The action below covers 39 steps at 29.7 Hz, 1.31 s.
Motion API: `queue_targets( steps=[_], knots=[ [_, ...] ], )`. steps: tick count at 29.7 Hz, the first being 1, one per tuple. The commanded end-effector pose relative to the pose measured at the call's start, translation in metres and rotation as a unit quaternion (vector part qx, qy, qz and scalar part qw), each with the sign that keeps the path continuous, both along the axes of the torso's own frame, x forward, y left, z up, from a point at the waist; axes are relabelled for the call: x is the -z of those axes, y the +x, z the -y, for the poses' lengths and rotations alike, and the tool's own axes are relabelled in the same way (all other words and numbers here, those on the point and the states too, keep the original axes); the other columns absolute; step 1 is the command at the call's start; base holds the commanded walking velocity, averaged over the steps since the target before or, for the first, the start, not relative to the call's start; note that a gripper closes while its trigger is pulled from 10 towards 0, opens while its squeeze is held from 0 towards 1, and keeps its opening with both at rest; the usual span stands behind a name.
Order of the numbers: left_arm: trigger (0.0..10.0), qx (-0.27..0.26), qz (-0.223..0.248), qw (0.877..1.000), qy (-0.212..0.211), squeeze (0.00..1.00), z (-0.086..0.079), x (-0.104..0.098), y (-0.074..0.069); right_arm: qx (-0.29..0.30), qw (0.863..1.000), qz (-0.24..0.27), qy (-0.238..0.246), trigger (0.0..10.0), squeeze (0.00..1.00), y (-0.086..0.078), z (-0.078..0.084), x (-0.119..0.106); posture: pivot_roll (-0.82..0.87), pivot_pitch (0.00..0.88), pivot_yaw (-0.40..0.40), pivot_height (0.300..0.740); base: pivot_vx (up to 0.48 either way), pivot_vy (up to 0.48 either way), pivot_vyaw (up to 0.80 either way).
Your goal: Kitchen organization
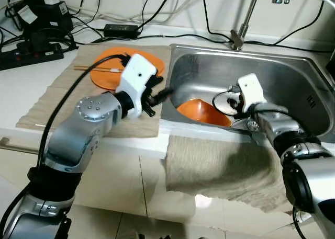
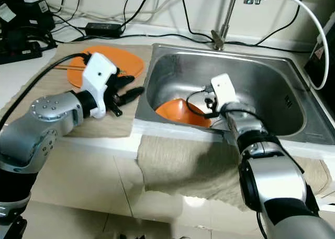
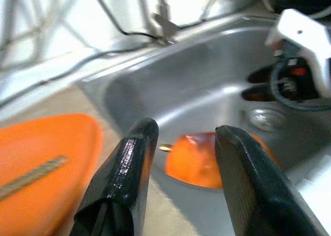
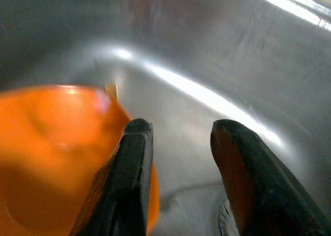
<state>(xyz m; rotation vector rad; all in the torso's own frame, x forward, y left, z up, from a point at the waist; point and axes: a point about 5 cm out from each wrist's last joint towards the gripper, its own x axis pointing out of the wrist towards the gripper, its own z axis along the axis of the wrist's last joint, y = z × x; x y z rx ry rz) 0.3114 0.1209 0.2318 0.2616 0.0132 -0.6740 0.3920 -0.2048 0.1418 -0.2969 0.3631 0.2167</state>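
Cloth (image 1: 220, 166) hangs over the front edge of the counter (image 1: 31, 87), just below the steel sink (image 1: 293, 77), which serves as the landmark. Inside the sink, against its front wall, lies an orange bowl (image 1: 201, 112) tipped on its side. The right gripper (image 4: 178, 143) reaches down into the sink just beside that bowl, its fingers (image 4: 135, 158) spread apart and grasping nothing. The left gripper (image 1: 159, 95) hovers at the sink's left rim, above a beige mat (image 1: 63, 92) on the counter; its fingers (image 3: 132, 158) are likewise parted and empty. Farther back on the mat, left of the sink, rests an orange plate (image 1: 107, 66) with chopsticks (image 1: 97, 69) lying across it. Behind the sink stands the faucet (image 1: 243, 22), and cables with a power strip (image 1: 26, 53) run along the wall.
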Motion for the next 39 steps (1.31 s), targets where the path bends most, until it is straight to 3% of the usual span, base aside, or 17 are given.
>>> queue_targets(
  steps=[1, 2, 3, 5, 8, 9, 10, 11, 14, 16, 17, 23, 31, 39],
  knots=[
    [10.0, -0.026, 0.016, 0.999, -0.009, 0.0, -0.007, -0.003, 0.003, -0.004, 1.0, 0.025, 0.018, 10.0, 0.0, 0.004, 0.001, -0.013, 0.02, 0.0, -0.05, 0.74, 0.0, 0.0, 0.0],
    [10.0, -0.065, 0.051, 0.996, -0.04, 0.0, -0.015, -0.008, 0.004, -0.007, 0.994, 0.071, 0.082, 10.0, 0.0, 0.009, -0.001, -0.031, 0.02, 0.0, -0.05, 0.74, 0.0, 0.0, 0.0],
    [10.0, -0.095, 0.048, 0.993, -0.057, 0.0, -0.021, -0.007, 0.006, -0.009, 0.987, 0.1, 0.125, 10.0, 0.0, 0.011, -0.003, -0.042, 0.02, 0.0, -0.05, 0.74, 0.0, 0.0, 0.0],
    [10.0, -0.154, 0.079, 0.983, -0.068, 0.0, -0.033, -0.009, 0.007, 0.002, 0.973, 0.156, 0.171, 10.0, 0.0, 0.013, 0.0, -0.06, 0.02, 0.0, -0.051, 0.74, 0.0, 0.0, 0.0],
    [10.0, -0.211, 0.114, 0.966, -0.099, 0.0, -0.046, -0.014, 0.005, 0.0, 0.957, 0.225, 0.182, 10.0, 0.0, 0.007, -0.002, -0.075, 0.01, 0.0, -0.045, 0.74, 0.0, 0.0, 0.0],
    [10.0, -0.229, 0.129, 0.96, -0.1, 0.0, -0.05, -0.014, 0.003, -0.01, 0.949, 0.252, 0.189, 10.0, 0.0, -0.003, -0.01, -0.077, 0.01, 0.0, -0.041, 0.74, 0.0, 0.0, 0.0],
    [10.0, -0.229, 0.129, 0.96, -0.1, 0.0, -0.05, -0.014, 0.003, -0.01, 0.949, 0.252, 0.189, 10.0, 0.0, -0.003, -0.01, -0.077, 0.01, 0.0, -0.041, 0.74, 0.0, 0.0, 0.0],
    [10.0, -0.24, 0.14, 0.955, -0.099, 0.0, -0.052, -0.014, 0.002, -0.018, 0.943, 0.269, 0.197, 10.0, 0.0, -0.011, -0.016, -0.079, 0.0, 0.0, -0.039, 0.74, 0.0, 0.0, 0.0],
    [10.0, -0.237, 0.136, 0.957, -0.099, 0.0, -0.05, -0.007, -0.002, -0.062, 0.935, 0.306, 0.17, 10.0, 0.0, -0.042, -0.041, -0.075, -0.01, 0.0, -0.032, 0.74, 0.0, 0.0, 0.0],
    [10.0, -0.233, 0.134, 0.958, -0.102, 0.0, -0.049, -0.005, -0.003, -0.072, 0.932, 0.31, 0.172, 10.0, 0.0, -0.048, -0.047, -0.073, -0.01, 0.0, -0.032, 0.74, 0.0, 0.0, 0.0],
    [10.0, -0.231, 0.133, 0.957, -0.113, 0.0, -0.047, -0.005, -0.003, -0.075, 0.93, 0.303, 0.195, 10.0, 0.0, -0.058, -0.057, -0.064, -0.02, 0.0, -0.025, 0.74, 0.0, 0.0, 0.0],
    [10.0, -0.232, 0.144, 0.957, -0.098, 0.0, -0.045, -0.004, -0.002, -0.098, 0.948, 0.25, 0.173, 10.0, 0.0, -0.072, -0.081, -0.043, -0.01, 0.0, -0.028, 0.74, 0.041, 0.0, 0.0],
    [10.0, -0.241, 0.146, 0.954, -0.104, 0.0, -0.05, -0.007, -0.001, -0.089, 0.95, 0.237, 0.183, 10.0, 0.0, -0.075, -0.084, -0.044, -0.01, 0.0, -0.037, 0.74, 0.29, 0.0, -0.45],
    [10.0, -0.247, 0.151, 0.952, -0.097, 0.0, -0.053, -0.007, 0.0, -0.12, 0.958, 0.217, 0.142, 10.0, 0.0, -0.075, -0.086, -0.042, -0.01, 0.0, -0.038, 0.74, 0.32, 0.0, 0.0]
  ],
)
